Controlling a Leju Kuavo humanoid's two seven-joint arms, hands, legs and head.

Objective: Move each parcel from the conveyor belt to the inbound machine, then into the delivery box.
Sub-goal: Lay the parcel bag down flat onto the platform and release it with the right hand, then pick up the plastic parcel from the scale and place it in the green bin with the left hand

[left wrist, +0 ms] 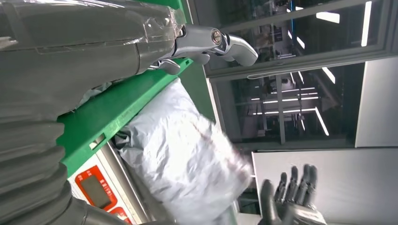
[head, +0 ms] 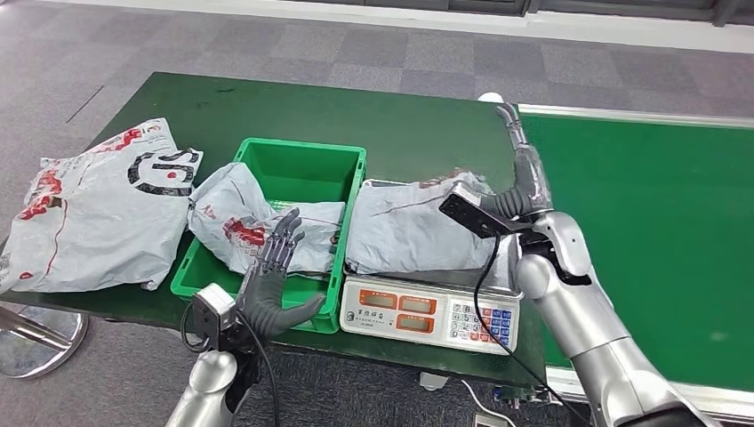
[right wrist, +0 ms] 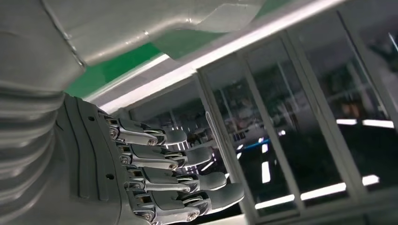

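Observation:
A grey parcel (head: 418, 231) lies on the inbound scale (head: 427, 311); the left wrist view shows this parcel (left wrist: 183, 159) beside the scale's red display. A second crumpled grey parcel (head: 253, 227) lies in the green delivery box (head: 307, 165). My left hand (head: 276, 276) hovers open at the box's near edge, fingers spread upward and holding nothing. My right hand (head: 525, 169) is raised just past the right end of the scale parcel, fingers pointing up and apart from it. In the right wrist view my right hand (right wrist: 155, 173) has its fingers stretched out with nothing in them.
A large grey parcel with red and black print (head: 98, 209) lies on the dark green table (head: 400, 116) left of the box. The green conveyor belt (head: 658, 222) runs along the right. Grey carpet floor surrounds the table; a cable hangs below the scale.

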